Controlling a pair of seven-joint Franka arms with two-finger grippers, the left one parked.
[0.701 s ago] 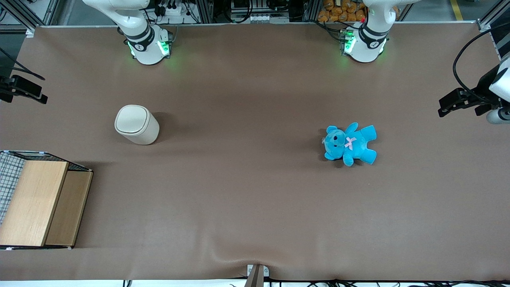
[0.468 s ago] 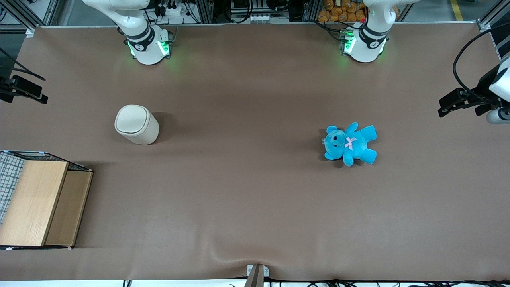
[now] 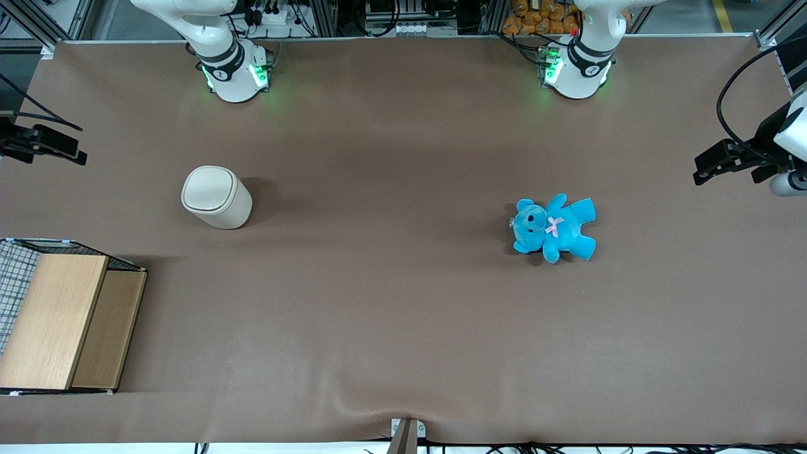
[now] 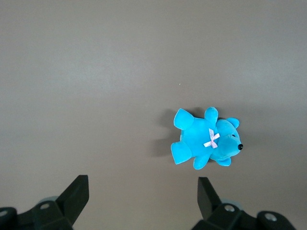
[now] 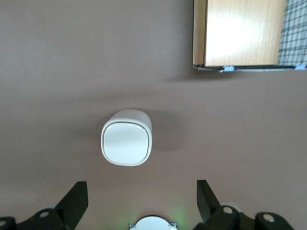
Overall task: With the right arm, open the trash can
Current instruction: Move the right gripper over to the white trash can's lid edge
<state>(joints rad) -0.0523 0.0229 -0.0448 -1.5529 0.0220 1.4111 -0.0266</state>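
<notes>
The trash can (image 3: pixel 216 196) is a small cream-white bin standing upright on the brown table, its rounded-square lid flat and closed. My right arm's gripper (image 3: pixel 74 153) hangs high above the table at the working arm's end, sideways of the can and apart from it. In the right wrist view the trash can (image 5: pixel 127 137) shows from above, lid closed. The gripper (image 5: pixel 140 191) is open, its black fingers (image 5: pixel 76 199) spread wide with nothing between them.
A wooden box (image 3: pixel 63 318) with a wire-mesh side stands nearer the front camera than the can, at the working arm's end; the wooden box (image 5: pixel 240 32) also shows in the right wrist view. A blue teddy (image 3: pixel 553 228) lies toward the parked arm's end.
My right gripper has shifted a little inward over the table toward the trash can. The can, the box and the teddy have not moved.
</notes>
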